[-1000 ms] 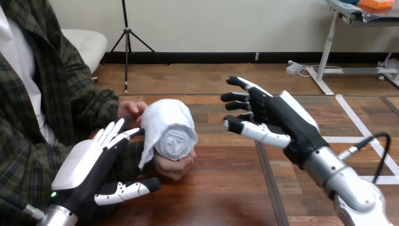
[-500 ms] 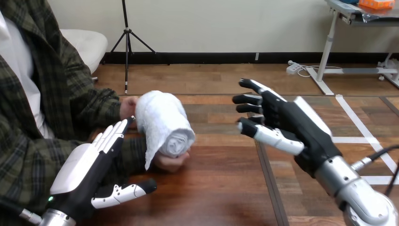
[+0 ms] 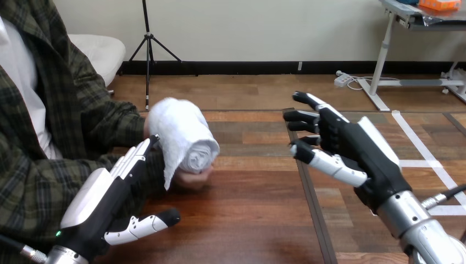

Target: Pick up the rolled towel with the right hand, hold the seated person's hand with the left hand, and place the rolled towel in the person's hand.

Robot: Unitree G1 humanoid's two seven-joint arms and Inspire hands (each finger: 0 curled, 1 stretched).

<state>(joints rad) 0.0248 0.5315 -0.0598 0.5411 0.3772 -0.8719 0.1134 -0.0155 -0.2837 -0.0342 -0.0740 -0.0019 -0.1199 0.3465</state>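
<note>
While apart: towel (image 3: pixel 181 137) (leftward), right hand (image 3: pixel 349 142)

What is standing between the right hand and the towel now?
Nothing visible. Only bare table shows between the open right hand and the towel, which lies in the person's hand.

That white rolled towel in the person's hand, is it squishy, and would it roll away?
Probably soft: the rolled towel has a loose flap hanging beside the person's hand. Likely light for its bulk, being cloth. Being round, it might roll on the table.
</note>
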